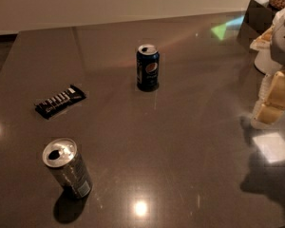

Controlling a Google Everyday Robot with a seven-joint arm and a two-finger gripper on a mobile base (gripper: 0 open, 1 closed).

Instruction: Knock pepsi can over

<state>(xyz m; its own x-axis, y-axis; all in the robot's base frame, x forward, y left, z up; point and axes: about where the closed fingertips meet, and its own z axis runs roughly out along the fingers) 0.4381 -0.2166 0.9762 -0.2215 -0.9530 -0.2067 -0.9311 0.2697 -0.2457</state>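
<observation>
The pepsi can [147, 67] is dark blue with a round red-white-blue logo and a silver top. It stands upright on the dark table [180, 141], a little behind the middle. My gripper [271, 101] shows as pale cream and white parts at the right edge of the view. It hangs high above the table, well to the right of the can and apart from it. The arm above it runs out of view at the top right.
A silver-grey can [68, 167] stands upright at the front left. A black snack bar wrapper [60, 100] lies flat at the left. A dark box [259, 14] stands at the back right corner. The table's far edge meets a pale wall.
</observation>
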